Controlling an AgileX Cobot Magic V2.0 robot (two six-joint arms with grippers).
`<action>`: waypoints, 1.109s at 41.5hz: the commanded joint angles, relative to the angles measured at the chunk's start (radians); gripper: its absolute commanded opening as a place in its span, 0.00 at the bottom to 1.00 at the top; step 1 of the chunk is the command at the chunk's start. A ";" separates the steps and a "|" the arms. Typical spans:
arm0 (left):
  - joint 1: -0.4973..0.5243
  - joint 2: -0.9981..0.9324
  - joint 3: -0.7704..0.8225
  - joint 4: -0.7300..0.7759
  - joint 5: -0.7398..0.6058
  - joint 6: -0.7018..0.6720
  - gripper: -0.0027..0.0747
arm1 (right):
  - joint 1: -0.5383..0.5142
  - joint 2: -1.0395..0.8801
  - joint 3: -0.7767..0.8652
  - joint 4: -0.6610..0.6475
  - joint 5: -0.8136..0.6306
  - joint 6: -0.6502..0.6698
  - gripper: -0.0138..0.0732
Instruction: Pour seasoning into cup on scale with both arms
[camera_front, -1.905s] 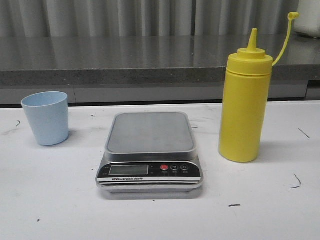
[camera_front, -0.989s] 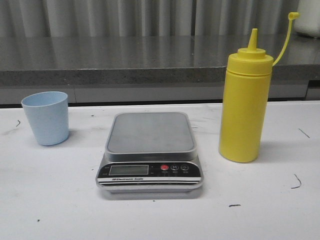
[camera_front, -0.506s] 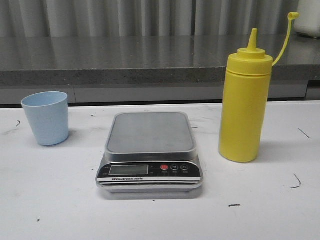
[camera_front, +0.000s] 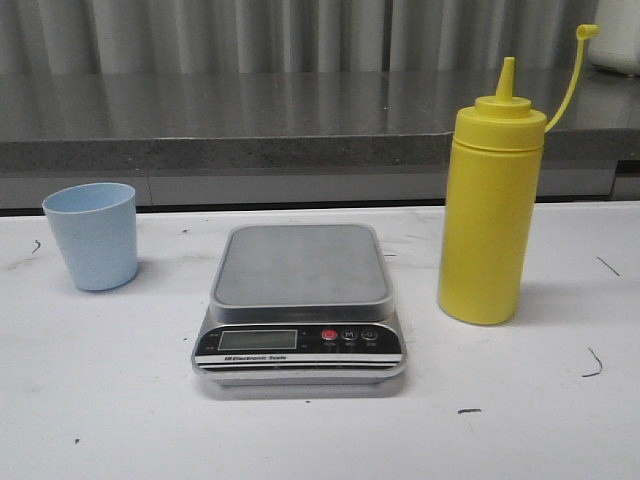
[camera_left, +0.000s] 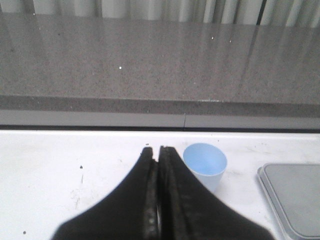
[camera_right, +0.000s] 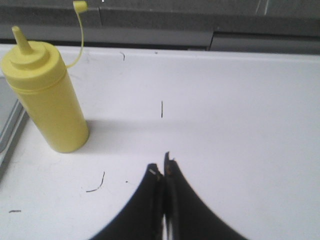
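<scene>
Left pincer (camera_left: 154, 150) and right pincer (camera_right: 161, 167) both pressed together, empty; nothing has shifted lately; cup (camera_front: 91, 236) sits far-left off the scale (camera_front: 300, 300), seasoning (camera_front: 490, 215) right on the tabletop (camera_front: 120, 400); task unstarted.

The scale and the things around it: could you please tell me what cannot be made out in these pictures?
- Scale: display digits and button labels too small in the front view; cut by the edge in both wrist views.
- Seasoning bottle: opaque, so its fill level is hidden.
- Cup: front view is too low to show its inside bottom.
</scene>
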 joint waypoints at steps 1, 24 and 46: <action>-0.001 0.041 -0.025 -0.002 -0.057 -0.006 0.01 | -0.007 0.067 -0.035 -0.012 -0.058 -0.013 0.08; -0.001 0.146 -0.025 0.041 0.011 0.002 0.34 | -0.006 0.218 -0.035 -0.012 -0.050 -0.013 0.38; -0.106 0.436 -0.244 0.040 0.204 0.002 0.67 | -0.006 0.218 -0.035 -0.012 -0.050 -0.013 0.66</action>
